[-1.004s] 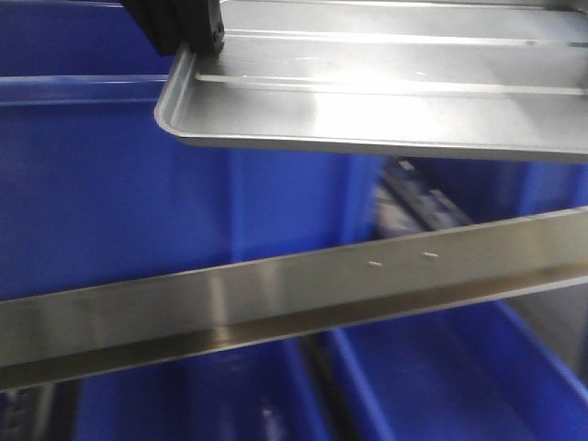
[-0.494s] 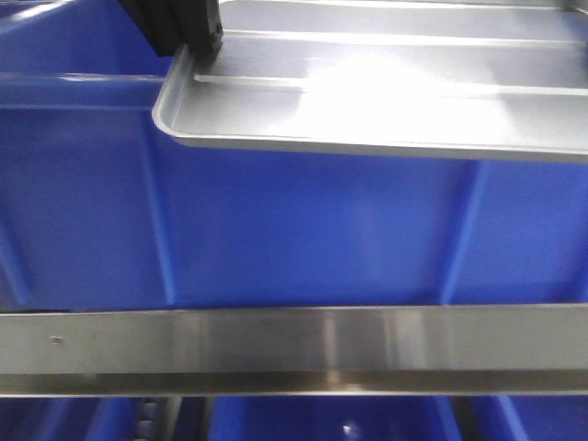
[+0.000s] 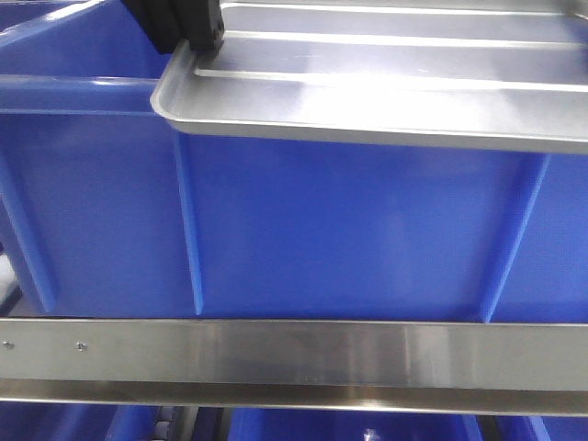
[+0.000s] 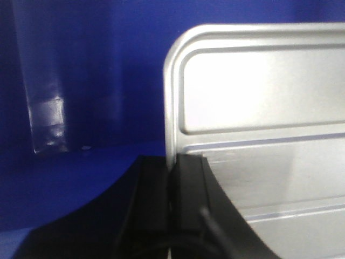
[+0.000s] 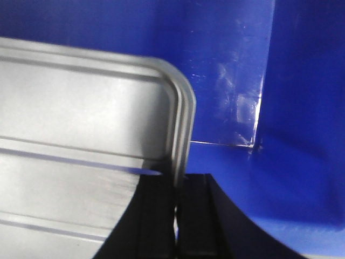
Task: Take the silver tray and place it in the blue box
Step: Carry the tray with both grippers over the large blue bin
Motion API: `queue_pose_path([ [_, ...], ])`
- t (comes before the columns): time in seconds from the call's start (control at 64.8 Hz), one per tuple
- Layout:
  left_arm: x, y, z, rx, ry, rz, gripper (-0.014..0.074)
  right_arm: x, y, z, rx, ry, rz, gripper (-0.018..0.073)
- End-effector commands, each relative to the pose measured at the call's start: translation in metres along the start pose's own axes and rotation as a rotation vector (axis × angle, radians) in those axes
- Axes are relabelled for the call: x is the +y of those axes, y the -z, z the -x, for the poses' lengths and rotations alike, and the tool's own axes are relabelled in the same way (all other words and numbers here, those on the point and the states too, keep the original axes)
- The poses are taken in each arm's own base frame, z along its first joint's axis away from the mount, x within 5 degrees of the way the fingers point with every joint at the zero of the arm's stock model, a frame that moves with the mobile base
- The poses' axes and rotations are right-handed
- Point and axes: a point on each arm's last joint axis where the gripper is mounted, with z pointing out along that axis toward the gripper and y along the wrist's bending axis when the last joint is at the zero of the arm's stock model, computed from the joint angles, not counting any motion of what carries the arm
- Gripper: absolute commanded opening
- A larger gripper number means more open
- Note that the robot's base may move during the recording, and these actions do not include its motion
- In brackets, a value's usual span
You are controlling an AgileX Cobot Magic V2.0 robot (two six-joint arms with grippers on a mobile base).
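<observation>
The silver tray [image 3: 386,92] hangs level in the air above the blue box [image 3: 349,230], its near rim over the box's near wall. It is shiny, with a raised rim and long ribs. My left gripper [image 4: 171,162] is shut on the tray's left rim [image 4: 170,108]; its black fingers [image 3: 188,28] show at the tray's left end in the front view. My right gripper [image 5: 177,183] is shut on the tray's right rim [image 5: 180,124]. Both wrist views show the tray [image 5: 81,124] over the box's blue inside [image 4: 97,81]. The right gripper lies outside the front view.
A steel rail [image 3: 294,358] runs across the front view below the box's ribbed wall. More blue plastic [image 3: 367,427] shows under the rail. The box's inner walls [image 5: 269,81] stand close beyond both tray ends.
The view has swung: the steel rail went from slanted to level and the blue box's ribbed wall now fills the middle. The tray stays held, at the same height.
</observation>
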Motion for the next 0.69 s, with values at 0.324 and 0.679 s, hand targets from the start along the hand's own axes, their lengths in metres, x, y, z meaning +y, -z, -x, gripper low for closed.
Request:
queue_pose_path([
  [0.324,0.0082,0.0221,0.007,-0.084,-0.015,0.009,-0.0104,-0.0036,0.0156,0.0063,-0.086,0.036,-0.022,0.0057],
  [0.679,0.0082,0.0221,0.007,-0.084,-0.015,0.009,-0.0104,-0.0036,0.0156,0.0063,-0.086,0.036,-0.022,0.0057],
])
